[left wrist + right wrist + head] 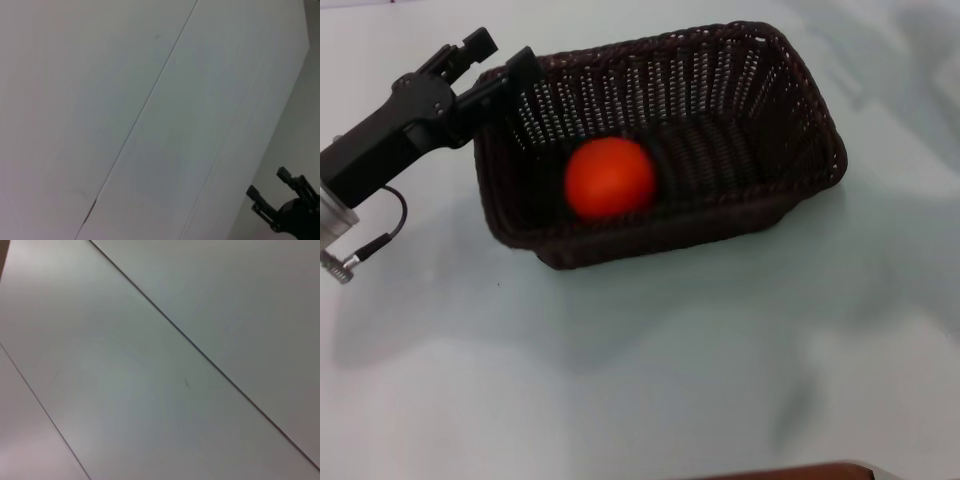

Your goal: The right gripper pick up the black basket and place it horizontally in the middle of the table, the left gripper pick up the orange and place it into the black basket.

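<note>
The black basket [720, 110] lies lengthwise in the middle of the table [640, 370]. The orange [610, 177] rests inside it, near its left end. My left gripper [504, 52] is at the basket's left end, up by the rim, open and empty, clear of the orange. One finger [523, 68] overlaps the rim. The right gripper does not show in the head view. A small black gripper [267, 182] shows far off in the left wrist view, beyond the table's edge, with its fingers apart and empty.
The left arm's black body and silver cuff [335, 215], with a looped cable, reach in from the left edge. A brown strip [790, 472] lies at the table's near edge. The right wrist view shows only bare table with seams [200, 352].
</note>
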Available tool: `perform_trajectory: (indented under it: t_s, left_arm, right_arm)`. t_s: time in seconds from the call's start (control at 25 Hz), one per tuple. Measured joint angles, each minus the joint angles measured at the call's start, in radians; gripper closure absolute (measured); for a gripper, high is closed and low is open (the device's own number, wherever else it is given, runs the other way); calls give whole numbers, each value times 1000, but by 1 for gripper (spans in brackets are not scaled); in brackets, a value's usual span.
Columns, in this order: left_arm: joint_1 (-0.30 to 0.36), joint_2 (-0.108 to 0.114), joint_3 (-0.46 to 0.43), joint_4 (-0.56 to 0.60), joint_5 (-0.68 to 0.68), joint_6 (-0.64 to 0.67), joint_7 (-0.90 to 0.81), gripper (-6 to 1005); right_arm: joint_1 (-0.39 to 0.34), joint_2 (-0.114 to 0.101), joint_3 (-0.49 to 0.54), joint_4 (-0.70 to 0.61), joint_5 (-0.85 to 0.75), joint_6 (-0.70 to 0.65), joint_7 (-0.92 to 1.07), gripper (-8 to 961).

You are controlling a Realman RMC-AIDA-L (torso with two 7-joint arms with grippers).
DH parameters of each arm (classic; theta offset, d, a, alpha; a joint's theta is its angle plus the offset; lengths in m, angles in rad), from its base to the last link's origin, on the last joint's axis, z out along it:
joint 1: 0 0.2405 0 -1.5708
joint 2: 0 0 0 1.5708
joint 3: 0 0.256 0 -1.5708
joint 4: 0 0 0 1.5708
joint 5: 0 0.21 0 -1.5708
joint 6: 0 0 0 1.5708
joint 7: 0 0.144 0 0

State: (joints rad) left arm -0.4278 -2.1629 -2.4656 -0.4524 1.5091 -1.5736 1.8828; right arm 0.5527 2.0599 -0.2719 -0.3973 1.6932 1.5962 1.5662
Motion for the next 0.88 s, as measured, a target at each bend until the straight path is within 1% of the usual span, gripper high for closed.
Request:
perform_trajectory:
  t_s: [0.08,0.2,0.28,0.44,0.6,0.64,0.76,0.8,0.84,0.88]
  left_arm:
    - [7,0,0,-1,-17,-13,1,61]
    - [31,2,-6,-8,-73,-36,9,62]
    - [51,2,-25,-16,-115,-58,23,64]
    - [106,1,-136,1,-210,-150,146,65]
    - [159,-1,-275,114,-312,-251,390,65]
    - [172,-1,-303,134,-332,-263,428,65]
    - [211,-3,-370,169,-376,-284,481,65]
    - [221,-4,-379,173,-385,-289,490,65]
    - [247,-4,-397,180,-402,-300,503,65]
    - [247,-4,-397,180,-402,-300,503,65]
  right_arm:
    - [1,5,0,0,10,1,-14,126]
    - [2,16,0,0,30,1,-50,127]
    - [2,22,1,5,51,1,-95,127]
    - [2,24,5,58,106,1,-231,127]
    - [-5,24,14,95,128,-5,-382,127]
    - [-10,25,25,113,131,-15,-453,127]
    - [-15,25,43,128,131,-26,-509,127]
    - [-17,25,56,135,131,-31,-535,128]
    - [-21,25,83,150,131,-38,-584,128]
    - [-21,25,83,150,131,-38,-584,128]
